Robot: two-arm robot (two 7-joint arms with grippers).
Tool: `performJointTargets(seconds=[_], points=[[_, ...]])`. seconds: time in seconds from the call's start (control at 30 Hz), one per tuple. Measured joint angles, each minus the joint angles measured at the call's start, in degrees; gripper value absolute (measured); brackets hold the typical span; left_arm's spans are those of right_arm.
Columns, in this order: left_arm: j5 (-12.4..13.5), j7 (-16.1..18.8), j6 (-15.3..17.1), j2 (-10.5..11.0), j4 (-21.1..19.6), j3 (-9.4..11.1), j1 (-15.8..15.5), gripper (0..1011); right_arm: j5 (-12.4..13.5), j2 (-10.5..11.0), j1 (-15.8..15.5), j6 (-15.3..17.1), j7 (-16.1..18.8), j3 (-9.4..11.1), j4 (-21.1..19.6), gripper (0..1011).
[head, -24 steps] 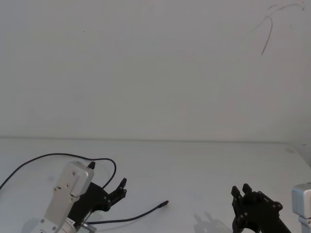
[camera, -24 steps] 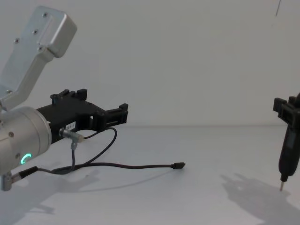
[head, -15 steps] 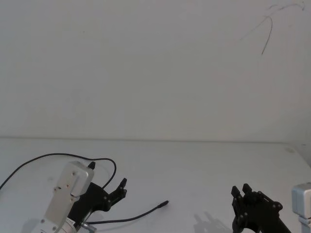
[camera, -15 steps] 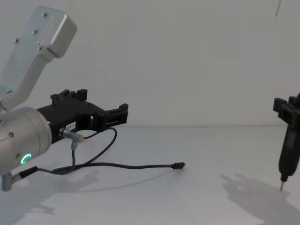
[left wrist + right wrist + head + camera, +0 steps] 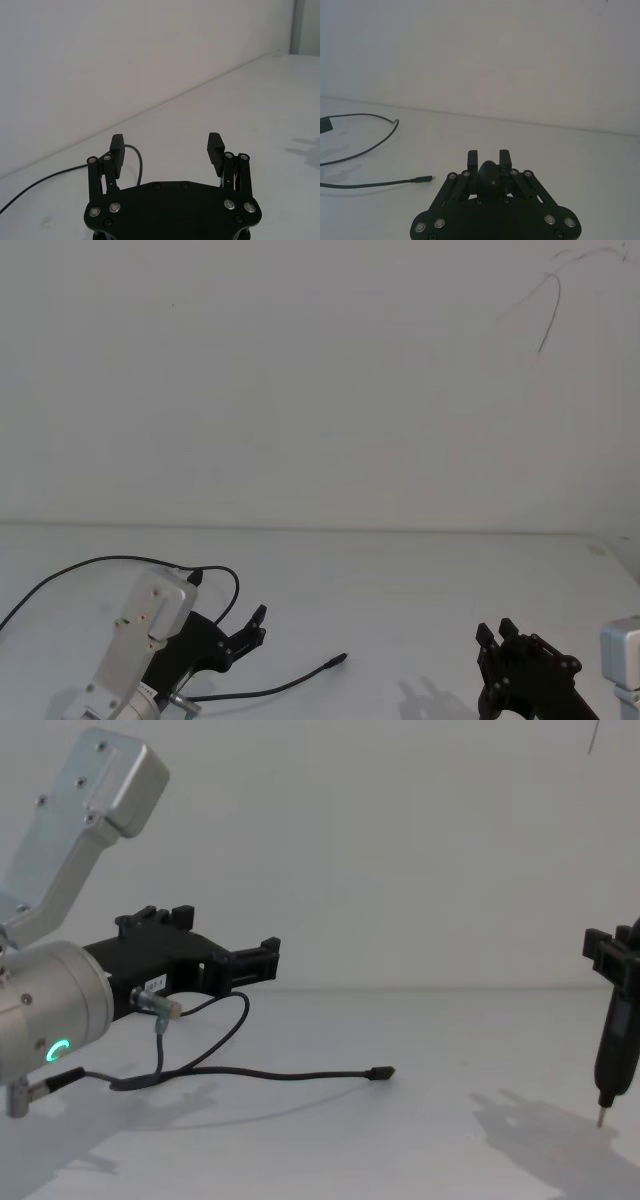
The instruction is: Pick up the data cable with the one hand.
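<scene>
- A bare white table (image 5: 430, 1140) runs back to a plain pale wall (image 5: 400, 840), with two robot arms over the near edge.
- Nearest the viewer, the left arm's silver cylinder (image 5: 45, 1020) shows a green ring light (image 5: 58, 1048). A short wire (image 5: 158, 1032) with silver barrel connectors hangs beside it.
- Ahead of the cylinder, the left gripper (image 5: 167, 145) hangs level above the table. Its two black fingers (image 5: 216, 145) are spread wide, with nothing between them.
- The data cable (image 5: 300, 1074) lies on the table under and in front of that gripper, touching neither finger.
- One stretch of the cable runs out from below the gripper body towards the right arm's side. It ends in the small flat plug (image 5: 381, 1072), which rests on the table beyond the fingertips and lower than them.
- Another stretch of the cable arcs behind the gripper and trails off past the arm's outer side.
- Well apart from the plug, across open table, the right gripper (image 5: 600, 1118) is parked. It points level, closed on a dark tool, the tool's thin tip just above its own shadow.
- Farthest back, a thin dark curved line (image 5: 548, 315) marks the wall high above the right arm.
</scene>
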Motion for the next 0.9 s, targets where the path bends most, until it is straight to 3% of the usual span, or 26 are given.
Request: performJointTargets(seconds=[0.47, 0.9], points=[[-1.24, -9.08, 0.09, 2.05, 1.81, 1.43, -4.21, 1001, 0.0, 0.0, 0.0, 0.0, 0.0, 0.0, 0.01, 251], [-3.21, -23.11, 2.33, 5.11, 5.23, 4.02, -10.7, 1001, 0.0, 0.0, 0.0, 0.0, 0.0, 0.0, 0.0, 251]])
